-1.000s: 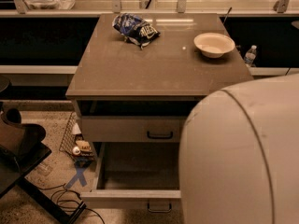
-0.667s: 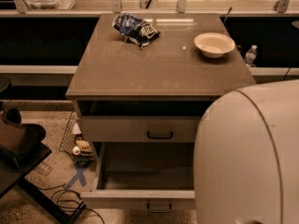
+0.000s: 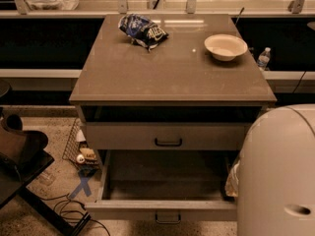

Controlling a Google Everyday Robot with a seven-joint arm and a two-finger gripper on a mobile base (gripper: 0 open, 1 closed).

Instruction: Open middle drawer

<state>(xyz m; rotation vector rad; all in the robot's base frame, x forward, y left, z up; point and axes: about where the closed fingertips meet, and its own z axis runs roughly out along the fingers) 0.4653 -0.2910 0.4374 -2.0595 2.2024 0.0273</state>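
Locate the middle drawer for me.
The middle drawer stands pulled out at bottom centre of the camera view, beneath the upper drawer front, left of the white robot body. Gripper out of view.

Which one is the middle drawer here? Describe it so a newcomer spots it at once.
Find the brown-topped cabinet with the white bowl on it. Below its upper drawer front sits the middle drawer, the only one pulled far out toward the camera, showing its open tray. The gripper is not in view.

Rounded off-white body shell (image 3: 278,171), small oval recess (image 3: 298,210)
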